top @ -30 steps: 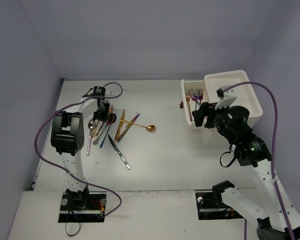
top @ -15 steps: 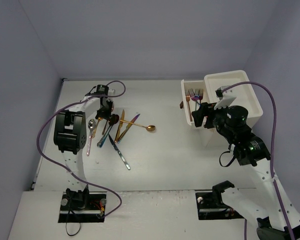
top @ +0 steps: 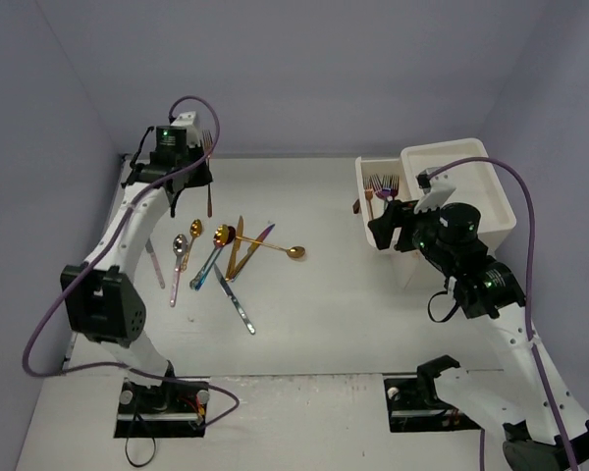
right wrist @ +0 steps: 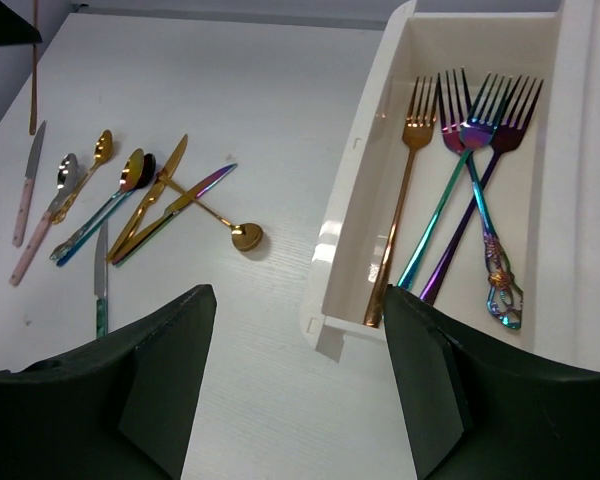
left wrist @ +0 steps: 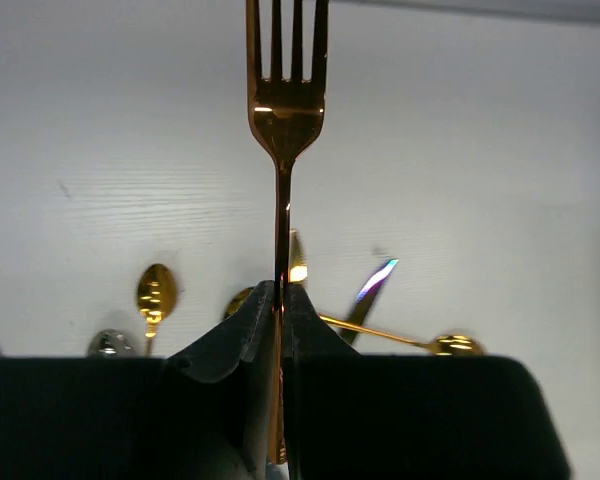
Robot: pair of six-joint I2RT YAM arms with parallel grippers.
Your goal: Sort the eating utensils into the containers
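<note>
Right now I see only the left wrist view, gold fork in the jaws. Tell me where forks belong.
Observer: The open drawer at the far right holds four forks already.
Operator: Report the right gripper.
Observer: The right gripper is open and empty, facing that drawer.
Operator: Describe my fork from above.
Observer: The gold fork hangs handle-down from the left gripper at the far left of the table, apart from the spoons and knives.
</note>
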